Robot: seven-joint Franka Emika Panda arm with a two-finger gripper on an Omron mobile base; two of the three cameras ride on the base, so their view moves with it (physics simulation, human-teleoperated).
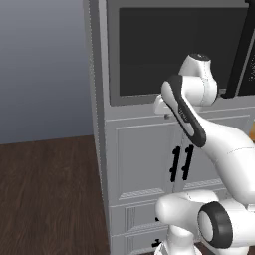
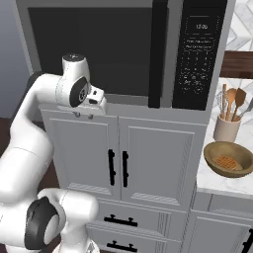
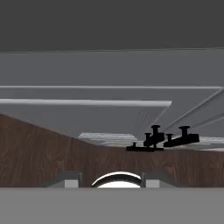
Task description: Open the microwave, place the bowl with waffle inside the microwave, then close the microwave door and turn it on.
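The microwave (image 2: 99, 49) is built in above grey cabinets, and the microwave door (image 1: 179, 50) is closed. Its long black bar handle (image 2: 158, 54) stands next to the black keypad panel (image 2: 200, 54). The brown bowl with waffle (image 2: 228, 159) rests on the white counter to the right. My gripper (image 2: 85, 115) hangs in front of the door's lower left edge, far left of the handle, and points downward. In the hand view its fingertips (image 3: 72, 179) stand apart with nothing between them, over cabinet fronts and floor.
Below the microwave are two grey cabinet doors with short black handles (image 2: 118, 168), with drawers (image 2: 118, 221) under them. A beige crock of wooden spoons (image 2: 227, 129) stands behind the bowl on the counter (image 2: 217, 185). Dark wood floor (image 1: 45, 189) lies to the left.
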